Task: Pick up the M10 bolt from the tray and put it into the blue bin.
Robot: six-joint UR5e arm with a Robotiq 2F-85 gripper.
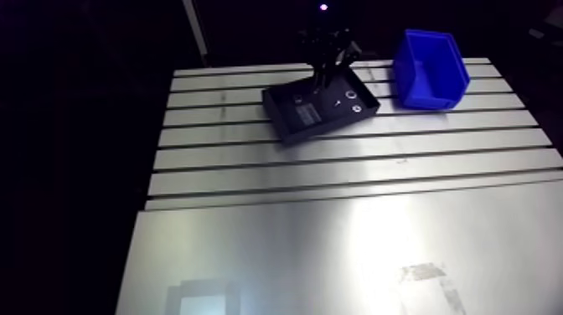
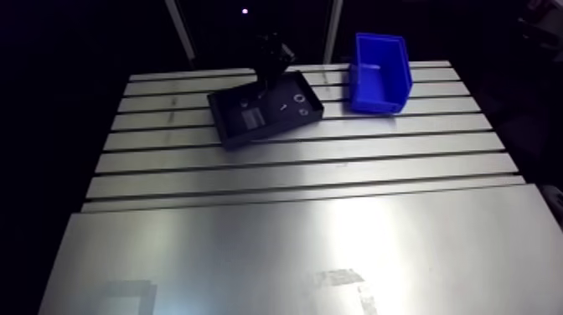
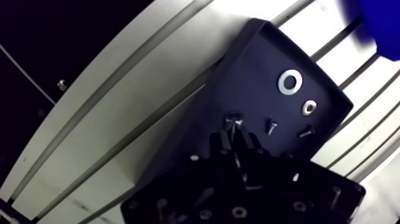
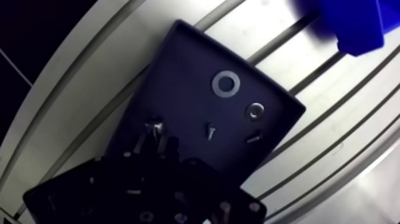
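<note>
Now end effector (image 3: 234,134) clamped on M10 bolt (image 3: 233,119): silvery hex head showing, above black tray (image 3: 262,59).

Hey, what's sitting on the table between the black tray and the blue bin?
Nothing. In the arm view, only bare slotted table separates the black tray from the blue bin.
</note>
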